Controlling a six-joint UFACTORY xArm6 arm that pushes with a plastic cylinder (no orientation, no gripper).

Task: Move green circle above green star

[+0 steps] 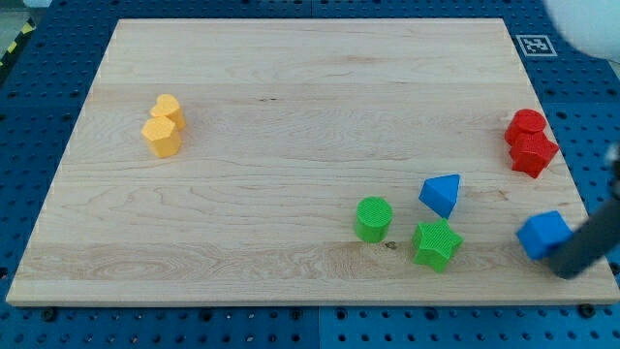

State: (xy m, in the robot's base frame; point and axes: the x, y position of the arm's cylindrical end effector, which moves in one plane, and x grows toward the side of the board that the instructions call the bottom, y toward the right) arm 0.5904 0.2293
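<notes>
The green circle (373,218) stands low on the wooden board (291,116), right of centre. The green star (436,243) lies just to its right and a little lower, close beside it with a small gap. My dark rod comes in blurred from the view's right edge and its tip (567,268) sits at the board's right edge, just right of and below a blue block (542,234). The tip is far to the right of both green blocks.
A blue triangular block (442,194) lies just above the green star. Two red blocks (530,142) sit together at the right edge. Two yellow blocks (164,126) sit together at the upper left. A printed marker tag (534,45) is at the top right.
</notes>
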